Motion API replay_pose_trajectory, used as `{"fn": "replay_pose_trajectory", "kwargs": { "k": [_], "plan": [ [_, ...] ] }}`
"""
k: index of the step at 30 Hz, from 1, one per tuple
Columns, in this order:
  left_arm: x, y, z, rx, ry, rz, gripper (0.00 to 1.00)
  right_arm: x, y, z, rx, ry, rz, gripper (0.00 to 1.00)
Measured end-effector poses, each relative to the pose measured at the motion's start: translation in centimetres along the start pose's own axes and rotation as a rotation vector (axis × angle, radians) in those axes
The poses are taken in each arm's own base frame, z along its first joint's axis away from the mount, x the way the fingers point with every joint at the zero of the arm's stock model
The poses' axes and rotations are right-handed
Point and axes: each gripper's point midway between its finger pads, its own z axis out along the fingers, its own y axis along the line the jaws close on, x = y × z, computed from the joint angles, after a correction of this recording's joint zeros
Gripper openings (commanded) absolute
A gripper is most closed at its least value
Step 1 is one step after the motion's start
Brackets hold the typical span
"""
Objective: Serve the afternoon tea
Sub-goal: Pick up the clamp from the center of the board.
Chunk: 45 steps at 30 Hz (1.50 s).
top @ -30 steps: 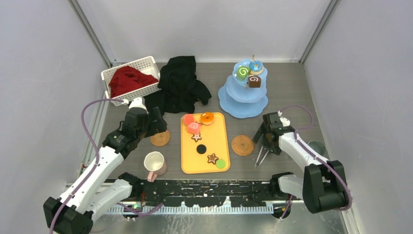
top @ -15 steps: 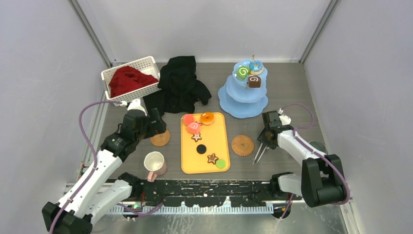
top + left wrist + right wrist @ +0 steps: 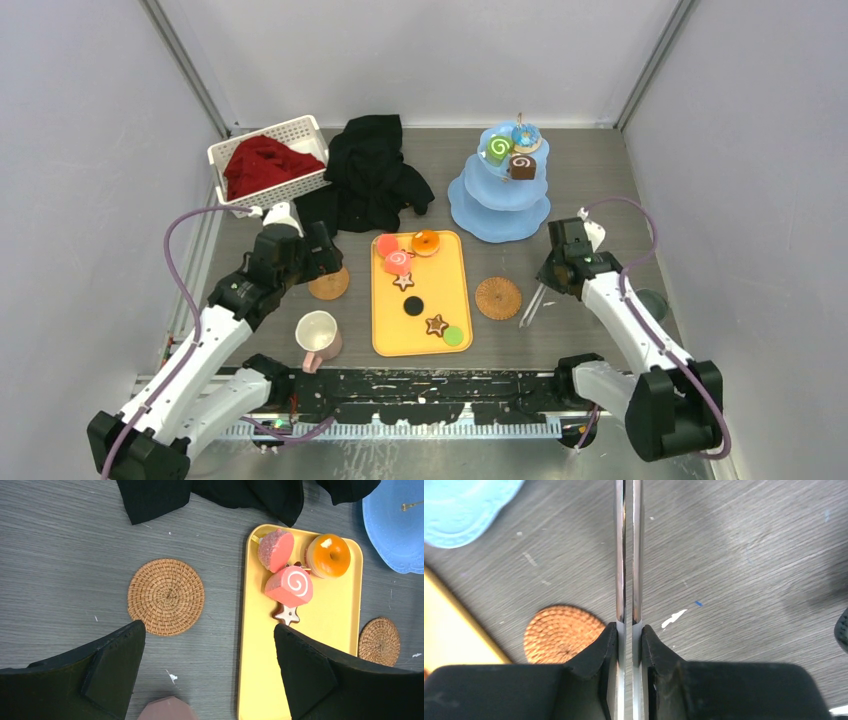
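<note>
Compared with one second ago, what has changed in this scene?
The right hand closed on the metal tongs, pressing their two arms together, and shifted slightly toward the table's far side. The left hand stays open where it was; sweets and mug have not moved.

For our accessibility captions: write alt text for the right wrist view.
The right pincer is shut on metal tongs, whose two thin blades run nearly together straight up the frame over a grey wood-grain table. A round wicker coaster lies lower left, near a corner of the yellow tray, with the pale-blue stand edge at upper left.
</note>
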Motion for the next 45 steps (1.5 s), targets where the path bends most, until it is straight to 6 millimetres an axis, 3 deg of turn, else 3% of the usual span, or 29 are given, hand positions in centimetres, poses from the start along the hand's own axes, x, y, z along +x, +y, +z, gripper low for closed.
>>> {"fn": "replay_pose_trajectory", "kwargs": {
  "k": [6, 11, 14, 17, 21, 24, 28, 34, 38, 40, 45],
  "plan": [
    [0.4, 0.1, 0.5, -0.012, 0.019, 0.009, 0.99, -0.7, 1.8, -3.1, -0.118, 0.012, -0.032, 0.01],
    [0.3, 0.0, 0.7, -0.011, 0.018, 0.009, 0.99, -0.1, 2.0, -5.0, -0.146, 0.074, -0.075, 0.01],
    [0.2, -0.2, 1.0, -0.005, 0.018, 0.008, 0.99, -1.3, 2.1, -5.7, -0.135, 0.043, -0.08, 0.01],
    [0.3, -0.8, 1.2, 0.022, 0.026, 0.007, 0.99, -3.5, 1.3, -4.2, -0.058, -0.034, -0.072, 0.02],
    [0.2, -1.8, 1.2, 0.069, 0.033, 0.007, 0.99, -6.3, -0.8, 0.6, 0.05, -0.079, -0.023, 0.05],
    [0.1, -2.3, 1.0, 0.094, 0.043, 0.024, 1.0, -6.3, -2.1, 3.4, 0.104, -0.06, -0.013, 0.11],
    [0.0, -2.8, 0.8, 0.122, 0.05, 0.04, 0.99, -5.1, -2.2, 6.0, 0.1, -0.042, -0.017, 0.28],
    [0.3, -3.2, 0.7, 0.15, 0.067, 0.054, 0.99, -5.3, -2.2, 7.9, 0.093, -0.099, -0.009, 0.41],
    [0.5, -3.4, 0.8, 0.157, 0.08, 0.056, 0.99, -6.1, -1.9, 8.5, 0.088, -0.138, 0.002, 0.72],
    [0.5, -3.4, 0.8, 0.157, 0.079, 0.056, 0.99, -6.5, -1.7, 8.6, 0.08, -0.154, 0.006, 0.83],
    [0.4, -3.4, 0.8, 0.154, 0.073, 0.055, 0.99, -6.5, -1.7, 8.3, 0.073, -0.163, 0.029, 0.87]
  ]
}}
